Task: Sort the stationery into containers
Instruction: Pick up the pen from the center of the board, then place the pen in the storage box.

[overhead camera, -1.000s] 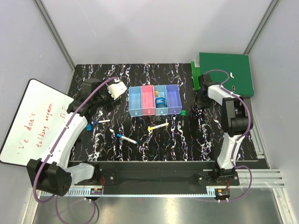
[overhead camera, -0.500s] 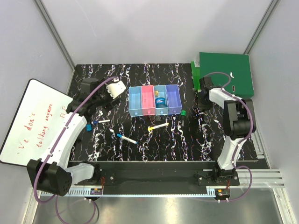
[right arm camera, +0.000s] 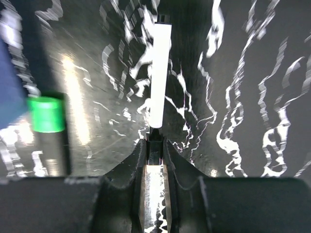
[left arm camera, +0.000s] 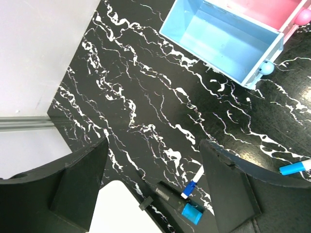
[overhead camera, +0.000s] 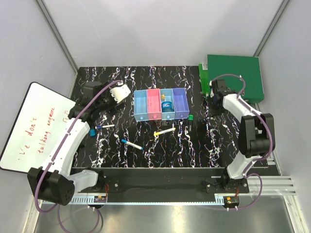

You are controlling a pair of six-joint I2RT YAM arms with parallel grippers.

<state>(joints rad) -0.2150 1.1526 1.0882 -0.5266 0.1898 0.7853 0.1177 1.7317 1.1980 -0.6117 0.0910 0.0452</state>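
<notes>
Black marbled table (overhead camera: 146,155), bin row (overhead camera: 160,90) mid-table. My right gripper (right arm camera: 155,143) clamped on very end of small grey-white stick (right arm camera: 159,73), right of bin row. Left gripper (left arm camera: 154,145) spread wide, empty, left of bin row. Risk, my guess: end-only pinch lets stick pivot or slip during carry and miss bin row.

The green-capped marker (right arm camera: 46,114) looked blurry; the white stick (right arm camera: 159,73) had its near end hidden between the right fingers (right arm camera: 173,170); the pink bin (left arm camera: 272,8) was cut off by the picture's top edge.
</notes>
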